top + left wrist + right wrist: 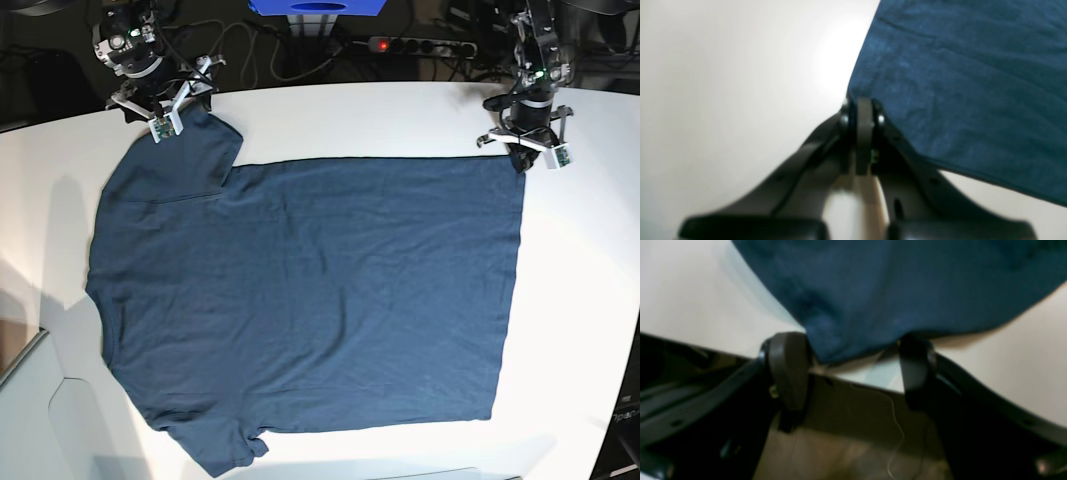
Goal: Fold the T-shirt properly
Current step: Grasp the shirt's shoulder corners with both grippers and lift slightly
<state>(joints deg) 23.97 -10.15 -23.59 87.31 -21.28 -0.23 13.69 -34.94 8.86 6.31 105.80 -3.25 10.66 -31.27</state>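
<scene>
The dark navy T-shirt (310,300) lies spread flat on the white table (580,300), neck side to the left and hem to the right. My left gripper (522,155) is at the far hem corner. In the left wrist view the gripper (864,111) has its jaws pressed together right at that corner of the T-shirt (957,83). My right gripper (165,118) is at the far sleeve. In the right wrist view the gripper (853,365) is open, with the sleeve tip of the T-shirt (853,306) between its fingers (788,366), just past the table edge.
A power strip (420,45), cables and a blue object (318,6) lie behind the table's far edge. The table's left front edge (30,350) is cut at an angle. The T-shirt's near sleeve (215,450) reaches close to the front edge.
</scene>
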